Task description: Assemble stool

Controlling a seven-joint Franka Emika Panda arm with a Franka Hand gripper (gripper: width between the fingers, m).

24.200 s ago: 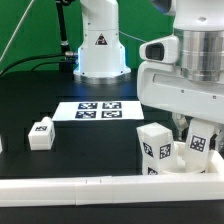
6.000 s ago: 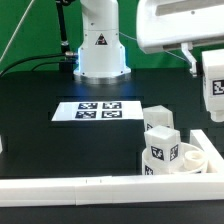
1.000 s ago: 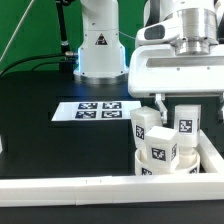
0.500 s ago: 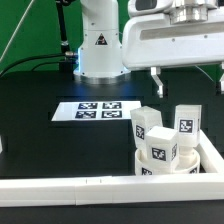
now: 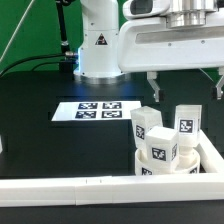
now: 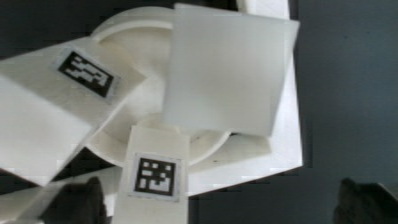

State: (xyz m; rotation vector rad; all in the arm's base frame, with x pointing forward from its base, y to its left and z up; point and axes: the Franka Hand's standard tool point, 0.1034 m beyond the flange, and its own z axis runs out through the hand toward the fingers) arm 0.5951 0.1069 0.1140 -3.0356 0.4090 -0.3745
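The white stool stands upside down at the exterior view's lower right. Its round seat disc (image 5: 166,163) carries three short tagged legs, upright in its sockets: one at the left (image 5: 145,125), one at the right (image 5: 187,121) and one in front (image 5: 160,148). My gripper (image 5: 185,88) hangs open and empty above the legs, clear of them, with one finger (image 5: 152,86) on each side. In the wrist view the seat rim (image 6: 128,28) and the legs (image 6: 228,75) fill the picture, and the dark fingertips (image 6: 64,203) stand wide apart around my gripper's middle (image 6: 214,205).
The marker board (image 5: 98,110) lies flat at the table's middle. The long white L-shaped rail (image 5: 70,184) runs along the front edge and up the right side of the stool. The robot base (image 5: 100,45) stands at the back.
My gripper has risen from around the right leg to well above the legs, opening fully. The loose leg from the table's left now stands in the seat with the other two.
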